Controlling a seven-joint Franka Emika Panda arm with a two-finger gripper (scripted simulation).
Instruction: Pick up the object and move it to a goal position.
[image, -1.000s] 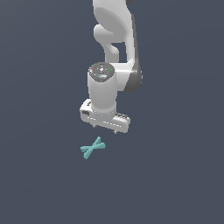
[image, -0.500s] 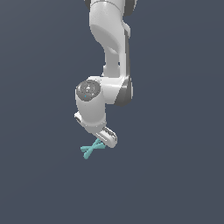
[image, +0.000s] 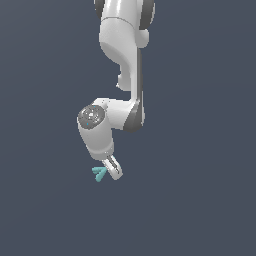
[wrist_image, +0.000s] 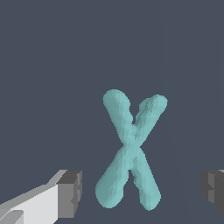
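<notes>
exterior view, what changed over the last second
The arm swung toward the exterior view's left and lowered; its gripper turned and came down onto the teal X-shaped piece. In the wrist view the fingers stand open on either side of it, not yet closed. The piece hardly moved.

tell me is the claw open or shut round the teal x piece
Open. In the wrist view the two pads stand apart, clear gaps either side of the teal X piece; claw not touching it.
</notes>
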